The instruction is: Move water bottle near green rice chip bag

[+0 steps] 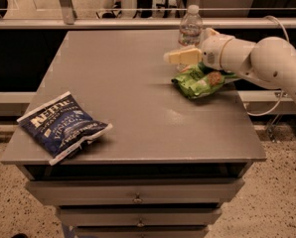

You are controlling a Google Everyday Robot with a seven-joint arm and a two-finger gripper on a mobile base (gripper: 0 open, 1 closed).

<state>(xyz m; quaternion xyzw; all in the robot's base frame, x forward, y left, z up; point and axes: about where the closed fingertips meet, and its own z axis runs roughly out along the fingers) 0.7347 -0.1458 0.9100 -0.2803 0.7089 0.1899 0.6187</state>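
Note:
The water bottle stands upright at the table's far right edge, white cap up, its lower part hidden behind my gripper. The green rice chip bag lies crinkled just in front of the bottle, on the right side of the table. My gripper reaches in from the right on a white arm. It is open at the bottle's base, directly above the bag's far edge. The near finger sits in front of the bottle and the other shows behind it to the right.
A dark blue chip bag lies at the front left corner of the grey table. Drawers sit under the tabletop. A rail and metal posts run behind the far edge. A cable hangs to the right of the table.

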